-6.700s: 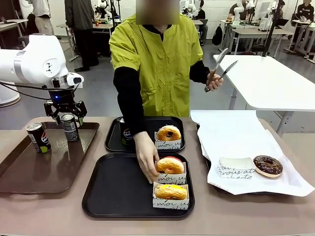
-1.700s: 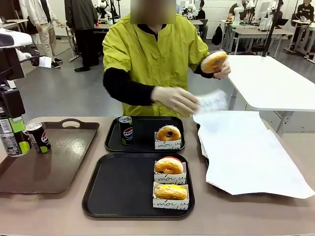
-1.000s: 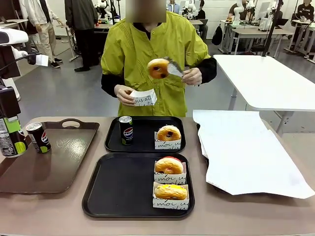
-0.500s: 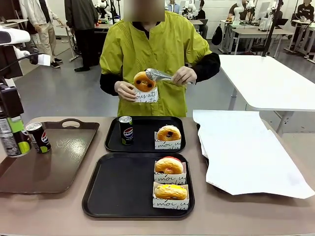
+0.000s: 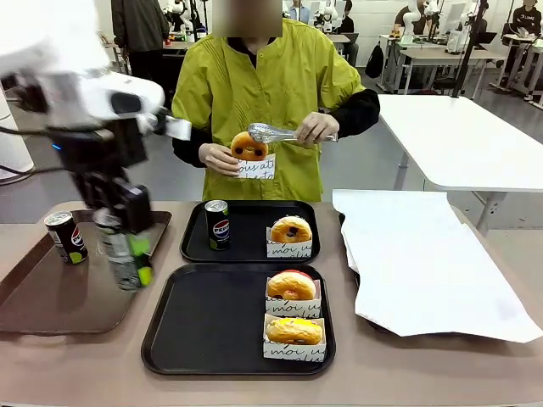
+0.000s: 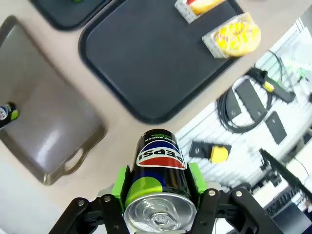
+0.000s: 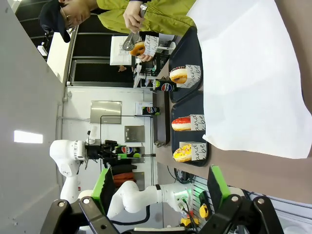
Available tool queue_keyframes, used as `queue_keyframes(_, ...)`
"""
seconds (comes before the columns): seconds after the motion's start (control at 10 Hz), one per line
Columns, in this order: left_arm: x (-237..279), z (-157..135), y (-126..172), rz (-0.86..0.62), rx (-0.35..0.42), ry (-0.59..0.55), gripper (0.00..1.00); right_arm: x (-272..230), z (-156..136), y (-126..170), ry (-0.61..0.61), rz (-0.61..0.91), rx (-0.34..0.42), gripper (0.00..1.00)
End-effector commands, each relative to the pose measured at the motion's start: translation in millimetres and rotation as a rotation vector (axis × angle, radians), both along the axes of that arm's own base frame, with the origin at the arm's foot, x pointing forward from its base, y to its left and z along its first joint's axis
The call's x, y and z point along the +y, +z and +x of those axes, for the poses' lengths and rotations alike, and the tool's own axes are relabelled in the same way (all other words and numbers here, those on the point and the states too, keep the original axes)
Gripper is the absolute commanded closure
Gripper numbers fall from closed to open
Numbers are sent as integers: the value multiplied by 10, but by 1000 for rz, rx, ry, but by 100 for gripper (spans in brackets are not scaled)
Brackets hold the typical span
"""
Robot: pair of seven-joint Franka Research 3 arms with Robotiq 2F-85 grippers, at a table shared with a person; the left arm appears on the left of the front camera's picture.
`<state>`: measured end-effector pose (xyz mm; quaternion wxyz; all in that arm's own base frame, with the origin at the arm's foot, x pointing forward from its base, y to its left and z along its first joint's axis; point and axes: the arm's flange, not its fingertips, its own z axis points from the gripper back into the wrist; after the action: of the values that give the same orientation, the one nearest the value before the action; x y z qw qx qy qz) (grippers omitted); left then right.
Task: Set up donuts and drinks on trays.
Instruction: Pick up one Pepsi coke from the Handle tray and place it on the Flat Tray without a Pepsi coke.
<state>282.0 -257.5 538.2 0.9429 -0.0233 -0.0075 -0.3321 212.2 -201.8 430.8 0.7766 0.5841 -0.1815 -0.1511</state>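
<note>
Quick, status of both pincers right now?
Left pincer: closed on a Pepsi can, carried above the table.
Right pincer: open, holding nothing.

Looking like a robotics lab: white worktables [image 5: 462,140] standing at far right, people [image 5: 136,34] standing far left, cables [image 6: 234,109] lying on a white slatted surface.

L gripper [image 5: 125,246], can [image 5: 121,259] motion-blurred
</note>
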Motion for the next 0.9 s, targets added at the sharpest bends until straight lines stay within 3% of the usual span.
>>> queue_keyframes(0.0, -349, 155, -331, 13, -51, 44, 41, 0, -2, 6, 2, 4, -6, 0)
queue_keyframes(0.2, -566, 209, -600, 9, -44, 47, 41, 0, -2, 6, 2, 4, -6, 0)
queue_keyframes(0.4, -584, 368, -802, 40, 19, 59, 41, 0, -2, 6, 2, 4, -6, 0)
queue_keyframes(0.5, -588, 227, -724, -1, -12, 27, 41, 0, -2, 6, 2, 4, -6, 0)
queue_keyframes(0.8, -588, 227, -724, -1, -12, 27, 41, 0, -2, 6, 2, 4, -6, 0)
